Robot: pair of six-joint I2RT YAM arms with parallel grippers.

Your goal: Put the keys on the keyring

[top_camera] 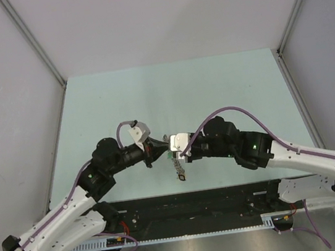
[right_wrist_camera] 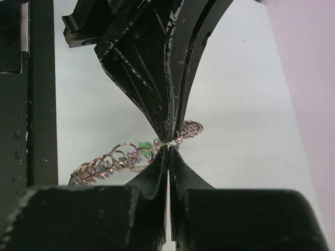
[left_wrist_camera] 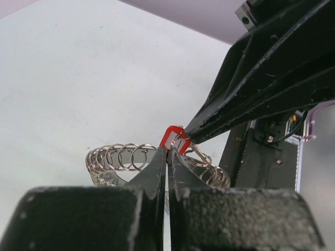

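Note:
Both grippers meet tip to tip above the table's middle. The keyring (top_camera: 178,163) hangs between them, a grey ring fringed with small silver rings and tags; it also shows in the left wrist view (left_wrist_camera: 118,157) and the right wrist view (right_wrist_camera: 104,163). My left gripper (left_wrist_camera: 167,151) is shut on the keyring's wire. My right gripper (right_wrist_camera: 168,149) is shut at the key's small ring, beside its red tag (left_wrist_camera: 168,135). The key's blade is hidden. In the top view the left gripper (top_camera: 161,145) and right gripper (top_camera: 170,147) nearly touch.
A green tag (right_wrist_camera: 144,145) and a black tag (top_camera: 181,175) hang on the keyring. The pale green table (top_camera: 224,86) has grey walls on three sides. A black rail (top_camera: 197,205) runs along the near edge between the arm bases.

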